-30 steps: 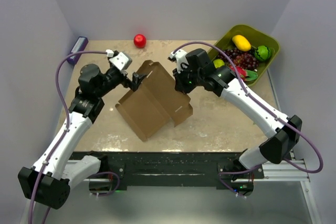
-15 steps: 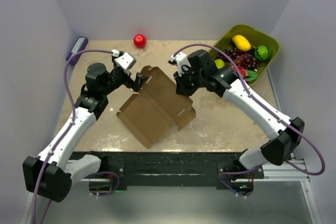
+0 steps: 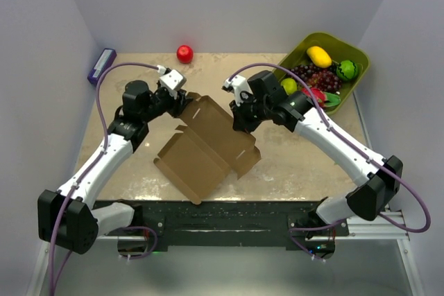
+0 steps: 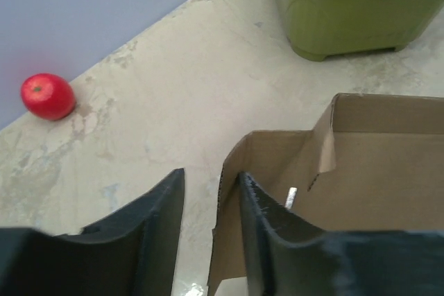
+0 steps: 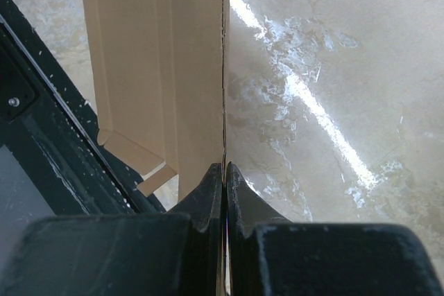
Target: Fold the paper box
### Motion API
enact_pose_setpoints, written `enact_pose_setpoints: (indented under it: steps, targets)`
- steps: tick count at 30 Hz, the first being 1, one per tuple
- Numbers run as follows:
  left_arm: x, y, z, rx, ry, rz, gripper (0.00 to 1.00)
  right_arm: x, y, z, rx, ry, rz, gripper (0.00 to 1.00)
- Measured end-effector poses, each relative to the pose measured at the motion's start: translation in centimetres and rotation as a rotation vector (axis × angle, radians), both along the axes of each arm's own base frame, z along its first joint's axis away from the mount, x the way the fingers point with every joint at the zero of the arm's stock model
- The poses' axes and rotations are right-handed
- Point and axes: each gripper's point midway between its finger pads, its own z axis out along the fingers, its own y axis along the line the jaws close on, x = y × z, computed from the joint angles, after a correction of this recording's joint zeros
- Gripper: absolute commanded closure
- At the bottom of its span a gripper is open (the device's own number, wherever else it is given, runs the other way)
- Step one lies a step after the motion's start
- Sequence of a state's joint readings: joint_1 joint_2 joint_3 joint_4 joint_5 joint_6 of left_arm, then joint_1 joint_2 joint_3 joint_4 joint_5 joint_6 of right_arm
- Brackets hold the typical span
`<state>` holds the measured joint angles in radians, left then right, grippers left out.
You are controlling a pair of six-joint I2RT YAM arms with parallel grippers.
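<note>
At the centre of the top view, the paper box [image 3: 208,145] lies half-formed, we judge: flaps raised, walls not yet locked. The right gripper [image 5: 224,168] pinches a panel edge; the left gripper [image 4: 210,175] stands half-spread astride a flap. We count one box, one green bin [image 4: 347,12], one red ball [image 3: 184,53], and one purple block [image 3: 101,65].

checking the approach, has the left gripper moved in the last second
Yes. Judged against the red ball, the left gripper has shifted right, and its fingers now straddle the rear-left flap of the paper box.
</note>
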<state>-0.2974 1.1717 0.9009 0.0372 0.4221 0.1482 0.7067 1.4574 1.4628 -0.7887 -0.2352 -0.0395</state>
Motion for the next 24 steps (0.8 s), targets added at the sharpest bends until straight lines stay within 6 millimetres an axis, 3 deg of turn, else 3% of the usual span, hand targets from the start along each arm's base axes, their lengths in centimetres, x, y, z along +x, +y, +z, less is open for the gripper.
enact_pose_setpoints:
  steps: [3, 7, 8, 9, 11, 14, 20, 24]
  targets:
    - [-0.3, -0.8, -0.2, -0.013, 0.013, -0.041, 1.00, 0.1, 0.0, 0.3, 0.006, -0.013, 0.002, 0.99]
    - [-0.5, -1.3, -0.6, -0.018, 0.028, -0.064, 1.00, 0.2, -0.2, 0.4, 0.007, -0.026, -0.012, 0.81]
    - [-0.5, -1.3, -0.6, -0.020, 0.030, -0.062, 1.00, 0.4, -0.2, 0.4, 0.008, -0.035, -0.023, 0.75]
    - [-0.5, -1.2, -0.6, -0.021, 0.032, -0.054, 1.00, 0.6, -0.3, 0.5, 0.010, -0.038, -0.042, 0.55]
    - [-0.2, -1.0, -0.6, -0.025, 0.036, -0.030, 1.00, 1.1, -0.4, 0.8, 0.019, -0.051, -0.082, 0.30]
    - [0.7, 0.3, -0.8, -0.023, 0.042, 0.066, 1.00, 2.0, -0.7, 1.0, 0.030, -0.075, -0.149, 0.12]
    - [2.5, 3.6, -1.5, -0.030, 0.072, 0.310, 1.00, 4.3, -1.9, 1.8, 0.031, -0.142, -0.319, 0.04]
    - [2.6, 4.4, -2.3, -0.063, 0.111, 0.387, 1.00, 5.1, -2.4, 3.4, 0.106, -0.152, -0.448, 0.02]
